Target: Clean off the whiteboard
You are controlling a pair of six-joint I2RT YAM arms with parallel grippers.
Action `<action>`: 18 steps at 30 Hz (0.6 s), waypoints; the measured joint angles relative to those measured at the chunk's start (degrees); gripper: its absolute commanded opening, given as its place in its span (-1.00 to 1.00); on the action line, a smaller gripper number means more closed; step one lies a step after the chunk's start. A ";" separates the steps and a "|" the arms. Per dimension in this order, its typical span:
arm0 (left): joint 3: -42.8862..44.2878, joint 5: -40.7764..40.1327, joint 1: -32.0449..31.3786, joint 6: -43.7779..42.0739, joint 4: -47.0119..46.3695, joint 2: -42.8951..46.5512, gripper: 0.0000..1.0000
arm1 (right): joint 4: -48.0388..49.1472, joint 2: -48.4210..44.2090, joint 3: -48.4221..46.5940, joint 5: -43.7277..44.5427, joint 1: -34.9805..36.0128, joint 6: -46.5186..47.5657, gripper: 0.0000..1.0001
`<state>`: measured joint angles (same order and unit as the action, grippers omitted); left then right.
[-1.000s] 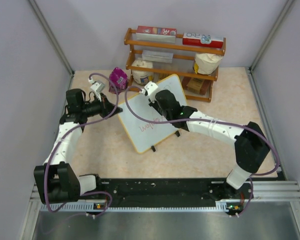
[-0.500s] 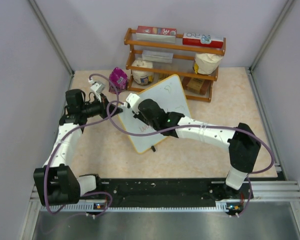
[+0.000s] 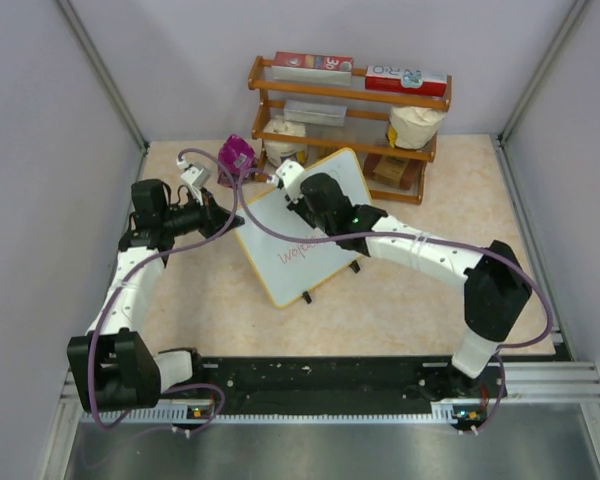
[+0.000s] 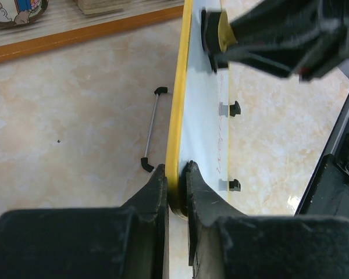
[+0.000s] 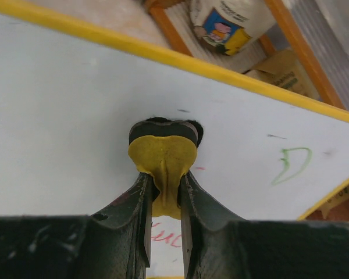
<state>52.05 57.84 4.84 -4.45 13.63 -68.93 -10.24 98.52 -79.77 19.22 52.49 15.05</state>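
My left fingers (image 4: 149, 195) clamp the yellow edge of the whiteboard (image 3: 278, 228); my right fingers (image 5: 125, 218) pinch the eraser (image 5: 163, 152) against its face, red writing (image 3: 298, 252) just toward me.

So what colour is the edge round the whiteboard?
Yellow. On the whiteboard it shows best in the left wrist view.

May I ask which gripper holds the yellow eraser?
The right gripper, shut on the eraser; the left gripper clamps the whiteboard frame.

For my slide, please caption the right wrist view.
Right fingers hold a yellow eraser against the whiteboard, beside a green mark.
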 measured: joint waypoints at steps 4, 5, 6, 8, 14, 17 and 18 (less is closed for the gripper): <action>0.02 -0.07 0.00 -0.50 0.17 0.02 -1.00 | 1.40 -0.76 0.00 0.20 -5.38 0.61 -1.00; 0.02 -0.04 0.00 -0.66 0.24 0.04 -1.00 | 1.70 -0.85 0.00 0.26 -6.69 0.90 -1.00; 0.02 0.00 0.00 -0.85 0.28 0.04 -1.00 | 1.99 -0.94 0.00 0.42 -7.78 1.09 -1.00; 0.02 0.07 0.00 -1.27 0.35 0.04 -1.00 | 2.51 -0.94 -0.04 0.72 -10.03 1.68 -1.00; 0.79 0.37 0.00 -2.73 1.95 0.04 -1.00 | 3.67 -0.94 -0.17 1.49 -14.45 2.93 -1.00; 1.38 0.42 -0.07 -3.45 3.17 -0.02 -1.00 | 3.87 -0.94 -0.17 1.73 -15.52 3.32 -1.00; 1.57 0.39 -0.09 -3.74 3.58 -0.07 -1.00 | 3.85 -0.96 -0.17 1.70 -15.65 3.34 -1.00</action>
<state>53.63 58.24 4.75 -8.19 17.21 -68.99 -6.39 97.56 -79.94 20.93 36.84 18.39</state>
